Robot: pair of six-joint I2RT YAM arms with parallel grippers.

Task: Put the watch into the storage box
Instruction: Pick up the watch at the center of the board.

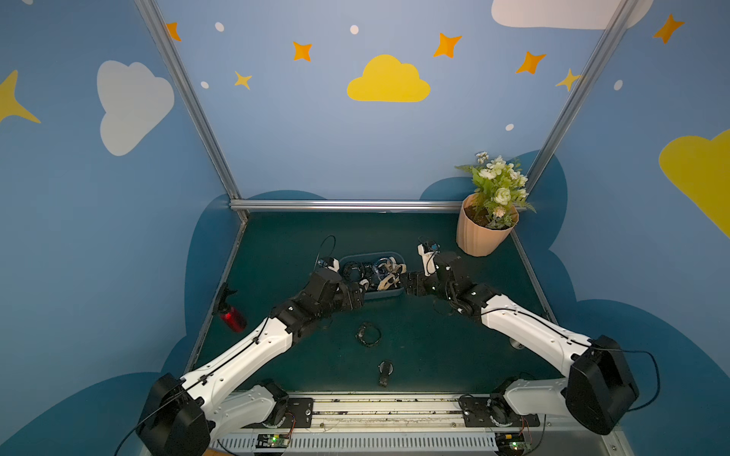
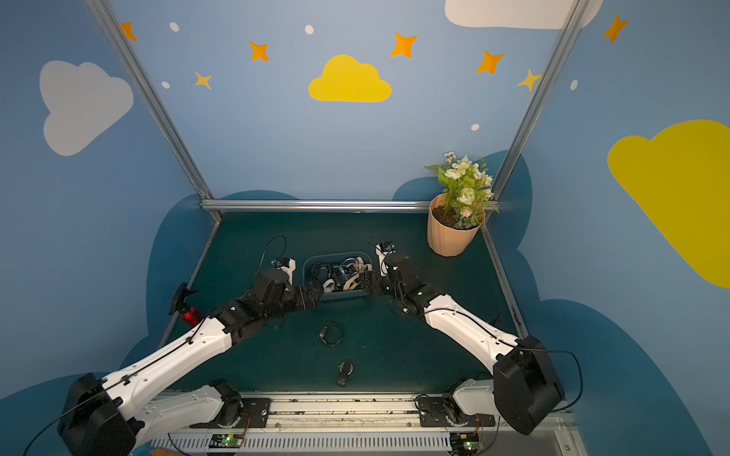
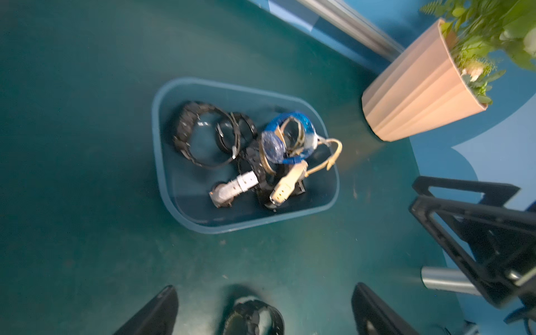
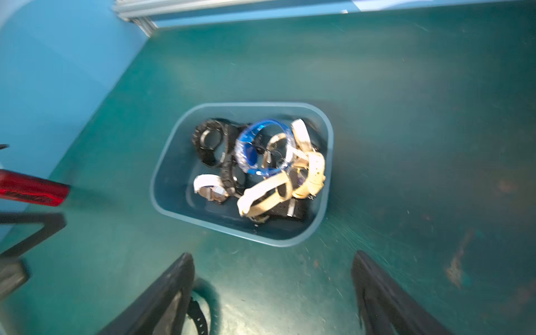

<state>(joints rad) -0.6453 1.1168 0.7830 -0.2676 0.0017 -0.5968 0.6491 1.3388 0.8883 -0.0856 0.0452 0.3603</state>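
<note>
Green counter [image 1: 434,355] under two arms reaching in toward the middle. Ribbed pot [image 1: 480,241] of flowers at the far right corner. Left hand [image 3: 264,287] and right hand [image 4: 272,253] at the near corners of the box [image 3: 246,227], one on each side, fingers of both spread wide apart. Box mid-counter, heaped with watches [image 4: 261,162]. Red bottle [image 1: 233,318] standing at the left edge. Black watch [image 1: 368,334] on bare counter, apart from the box on the arm-base side; second watch [image 1: 385,371] nearer the bases still.

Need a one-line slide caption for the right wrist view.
Open right tool facing the storage box, piled with black, blue, white and cream watches.
</note>
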